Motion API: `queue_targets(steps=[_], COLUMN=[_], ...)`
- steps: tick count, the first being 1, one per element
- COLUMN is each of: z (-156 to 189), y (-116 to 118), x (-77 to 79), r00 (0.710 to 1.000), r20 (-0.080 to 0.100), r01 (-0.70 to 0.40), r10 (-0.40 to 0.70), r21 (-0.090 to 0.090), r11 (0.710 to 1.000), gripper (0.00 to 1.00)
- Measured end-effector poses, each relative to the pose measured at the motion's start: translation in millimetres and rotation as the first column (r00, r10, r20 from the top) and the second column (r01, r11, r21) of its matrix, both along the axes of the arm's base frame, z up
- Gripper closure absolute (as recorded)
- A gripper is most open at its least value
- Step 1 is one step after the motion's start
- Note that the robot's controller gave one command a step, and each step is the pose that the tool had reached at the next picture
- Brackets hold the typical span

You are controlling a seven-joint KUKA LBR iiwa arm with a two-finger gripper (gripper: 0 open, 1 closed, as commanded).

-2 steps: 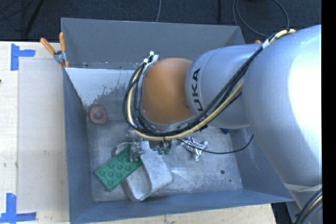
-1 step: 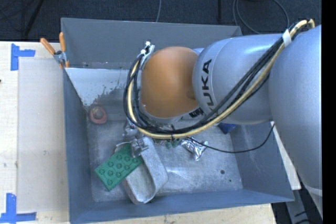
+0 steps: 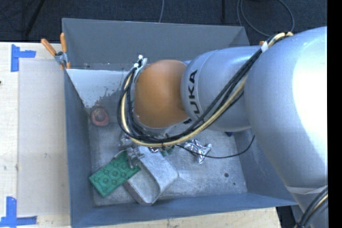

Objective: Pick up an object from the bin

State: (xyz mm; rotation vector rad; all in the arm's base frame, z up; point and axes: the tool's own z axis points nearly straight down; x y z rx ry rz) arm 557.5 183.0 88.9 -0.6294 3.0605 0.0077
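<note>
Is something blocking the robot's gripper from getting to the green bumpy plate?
Nothing I can see. The gripper is down at the upper right corner of the green studded plate, near the front left of the bin. A grey block lies against the plate's right side, beside it rather than between them.

You have one green studded plate (image 3: pixel 113 174), one grey block (image 3: pixel 152 179), one reddish round piece (image 3: pixel 99 116) and one silvery metal piece (image 3: pixel 197 149).

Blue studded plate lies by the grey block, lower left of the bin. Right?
Not quite. The studded plate is green, not blue. As the camera view shows, it does lie by the grey block at the lower left of the bin.
</note>
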Motion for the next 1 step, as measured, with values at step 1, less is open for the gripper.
queue_targets(steps=[1], z=[211.1], y=[-3.0], x=[9.5], r00=[0.999], r20=[-0.006], r01=[-0.039], r10=[0.039], r21=[-0.006], r11=[0.999], gripper=[1.0])
